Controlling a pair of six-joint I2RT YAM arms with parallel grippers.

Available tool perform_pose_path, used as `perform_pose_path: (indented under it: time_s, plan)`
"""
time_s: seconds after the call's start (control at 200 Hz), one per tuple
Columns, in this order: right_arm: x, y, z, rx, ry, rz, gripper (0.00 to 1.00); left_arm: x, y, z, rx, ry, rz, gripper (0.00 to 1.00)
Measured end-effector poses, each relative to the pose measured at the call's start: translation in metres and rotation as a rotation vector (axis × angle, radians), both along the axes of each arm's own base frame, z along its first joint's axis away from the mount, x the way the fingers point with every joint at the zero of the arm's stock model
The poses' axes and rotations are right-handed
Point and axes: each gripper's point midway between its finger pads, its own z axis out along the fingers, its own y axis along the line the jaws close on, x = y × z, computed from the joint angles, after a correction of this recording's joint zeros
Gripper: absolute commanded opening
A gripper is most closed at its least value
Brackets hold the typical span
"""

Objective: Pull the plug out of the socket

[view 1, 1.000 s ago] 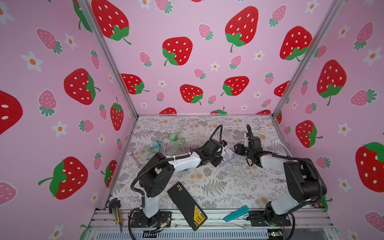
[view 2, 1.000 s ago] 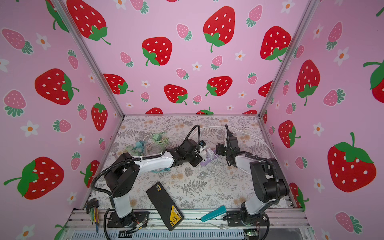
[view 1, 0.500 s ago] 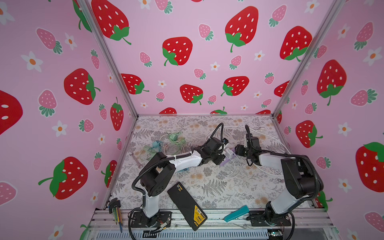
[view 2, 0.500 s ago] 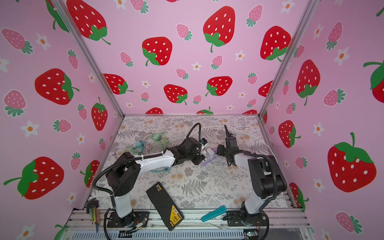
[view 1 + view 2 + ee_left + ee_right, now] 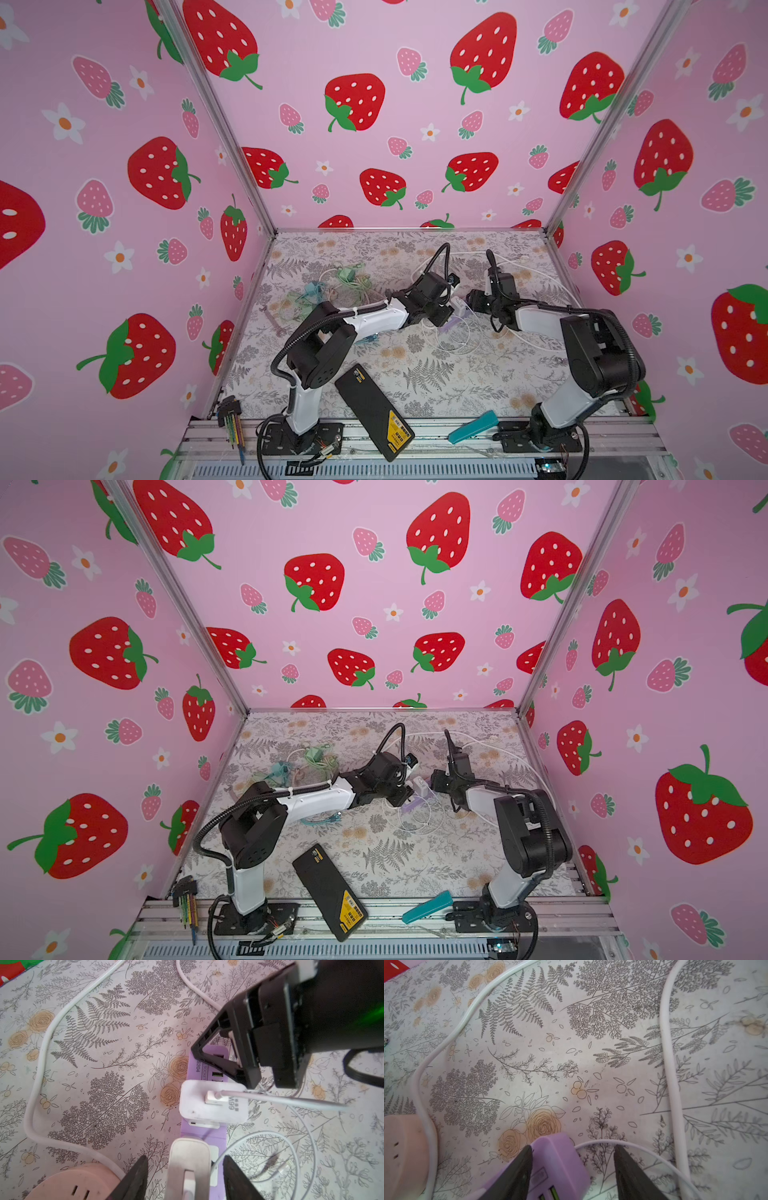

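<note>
surface: floral table (image 5: 415, 374) | on it: purple power strip (image 5: 560, 1157), white cable (image 5: 671, 1064), pink socket (image 5: 79, 1182)

In the left wrist view the purple socket strip (image 5: 202, 1132) loses its far end under a finger (image 5: 218, 1059) of the right gripper (image 5: 572, 1153). The nearer white plug (image 5: 188, 1167) is cut by the picture's edge, so how it sits in the strip is hidden. The pink round socket (image 5: 72, 1182) is cut off too. In both top views most of the strip shows between the two grippers, but what is plugged in is too small to tell.
</note>
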Motion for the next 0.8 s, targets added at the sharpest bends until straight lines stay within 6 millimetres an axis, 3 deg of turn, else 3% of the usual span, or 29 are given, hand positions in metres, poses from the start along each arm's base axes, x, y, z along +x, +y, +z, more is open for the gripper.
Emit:
perform_pose_path:
  time_s: [0.195,0.52,0.801]
  plan:
    - [-0.003,0.007,-0.001,0.017,0.009,0.025,0.62,0.002,0.001,0.001,-0.004,0.007,0.006,0.47]
    - [-0.001,0.013,-0.002,0.033,0.018,0.042,0.58,0.003,0.001,0.003,-0.004,0.005,0.007,0.48]
    - [0.001,0.016,-0.002,0.04,0.023,0.049,0.55,0.002,0.002,-0.012,0.023,0.03,0.006,0.49]
